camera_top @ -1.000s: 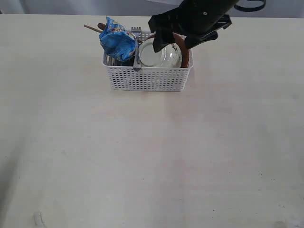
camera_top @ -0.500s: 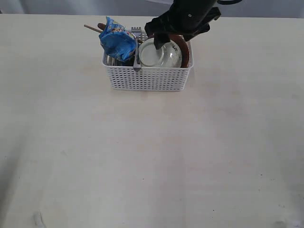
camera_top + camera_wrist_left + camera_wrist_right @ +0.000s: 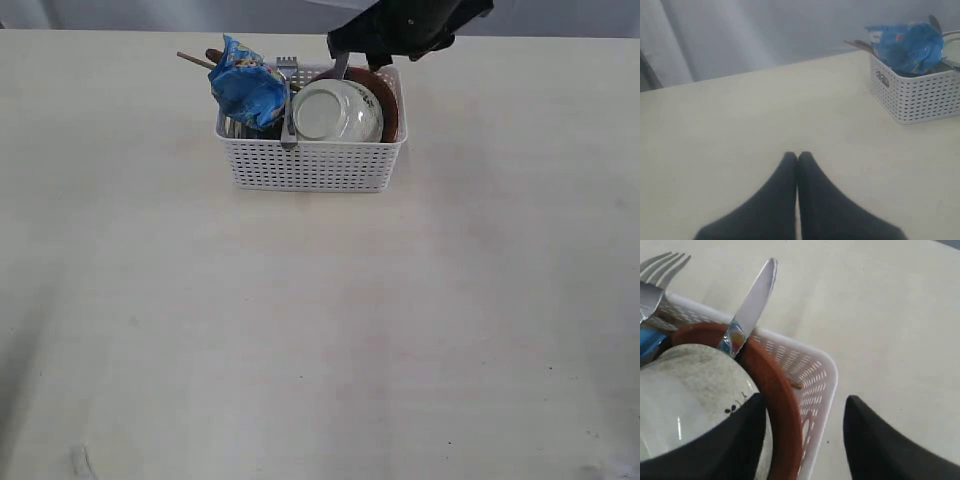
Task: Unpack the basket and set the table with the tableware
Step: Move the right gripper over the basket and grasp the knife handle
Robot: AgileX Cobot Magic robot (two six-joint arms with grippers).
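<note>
Soft, even light; table (image 3: pixel 320 330) pale, slightly washed. Faint shadow along basket's (image 3: pixel 312 165) lower edge. Right wrist view: close foreground soft, knife (image 3: pixel 752 300) blade glinting.

**Mia:** Where is the basket (image 3: pixel 315 165)?

**Ben:** It sits upright at the far side of the big, pale table (image 3: pixel 320 330). It is white, with lots of tiny holes in its sides.

**Mia:** What is in it?

**Ben:** A pale bowl (image 3: pixel 335 112) with little specks, tipped on its side. A round brown plate (image 3: pixel 388 105) stands on its edge right behind the bowl, at the right end.

**Mia:** And the shiny things?

**Ben:** A knife (image 3: pixel 754 297) pokes up between the bowl and the plate, blade up. A fork (image 3: pixel 651 290) lies across the top of the basket, prongs toward the far side. Two wooden chopsticks (image 3: pixel 195 60) stick out over the far left corner, with the end of a red-brown spoon (image 3: pixel 213 54) beside them.
</note>
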